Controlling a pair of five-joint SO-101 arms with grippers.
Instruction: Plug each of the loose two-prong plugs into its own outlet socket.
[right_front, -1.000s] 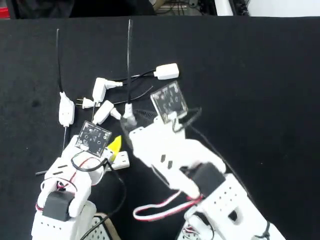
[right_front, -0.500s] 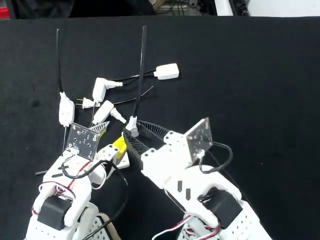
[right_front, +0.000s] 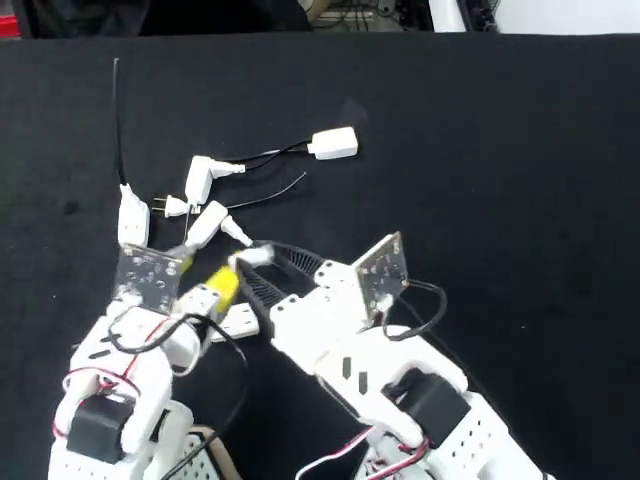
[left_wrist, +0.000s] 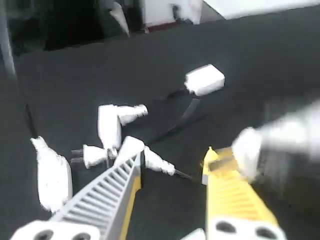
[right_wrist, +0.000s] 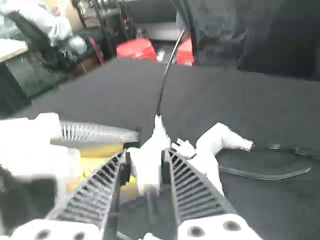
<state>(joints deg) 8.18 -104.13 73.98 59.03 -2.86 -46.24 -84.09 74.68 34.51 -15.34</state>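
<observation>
My right gripper (right_front: 252, 266) is shut on a white two-prong plug (right_wrist: 148, 172). That plug (right_front: 252, 257) hangs just beside the yellow finger (right_front: 222, 289) of my left gripper (right_front: 205, 268), which is open with nothing in it. In the left wrist view the open left gripper (left_wrist: 172, 157) faces a cluster of loose white plugs: an angled plug (left_wrist: 111, 120), a small plug (left_wrist: 92, 155) and a tapered plug (left_wrist: 150, 159). A white block connector (right_front: 330, 143) lies farther back, and a long white connector (right_front: 132, 215) lies at the left.
A white socket piece (right_front: 238, 320) lies on the black table (right_front: 500, 150) under the two grippers. Thin black cables (right_front: 265, 192) trail between the loose plugs. The two arms stand close together near the front edge. The table's right half is bare black cloth.
My right gripper has moved its plug only slightly, close to the left gripper, and the plug's cable no longer stands up. The left gripper has risen a little and turned in place.
</observation>
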